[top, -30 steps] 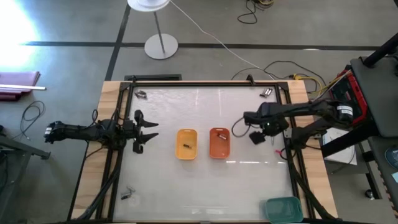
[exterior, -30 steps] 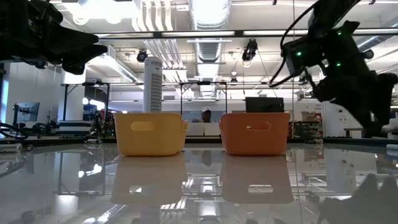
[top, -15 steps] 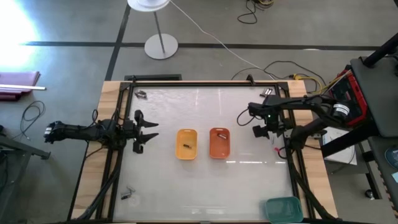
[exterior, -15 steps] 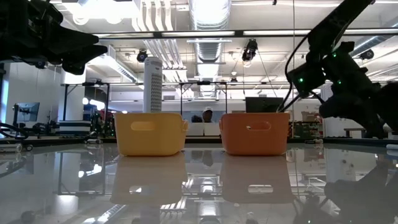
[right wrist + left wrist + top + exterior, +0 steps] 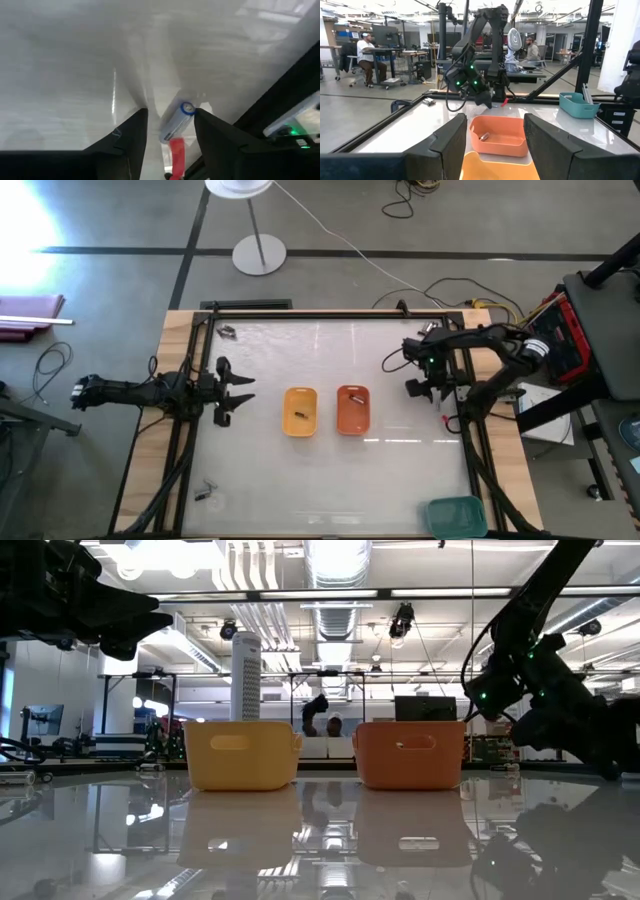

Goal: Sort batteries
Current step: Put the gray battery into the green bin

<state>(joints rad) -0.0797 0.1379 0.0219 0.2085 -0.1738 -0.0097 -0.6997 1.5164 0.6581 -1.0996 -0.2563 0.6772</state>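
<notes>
At the table's left edge, the left gripper (image 5: 243, 391) waits with its fingers spread apart and empty, pointed at the two small trays. Loose batteries lie in the far left corner (image 5: 228, 332) and the near left corner (image 5: 205, 494) of the table. At the centre, the yellow tray (image 5: 300, 412) holds one dark battery (image 5: 301, 416), and the orange tray (image 5: 352, 410) just beside it holds another (image 5: 352, 394). To the right, more batteries (image 5: 431, 328) sit by the far right corner. The right gripper (image 5: 432, 379) hovers near the table's right edge, its fingers parted around a silvery, blue-tipped battery (image 5: 176, 123) lying on the white surface, not yet clamped. The step in hand appears to be a pickup; the next move likely calls for closing squarely on the cylinder so it does not roll, then carrying it to its tray. A teal tray (image 5: 457, 516) stands unused at the near right corner.
</notes>
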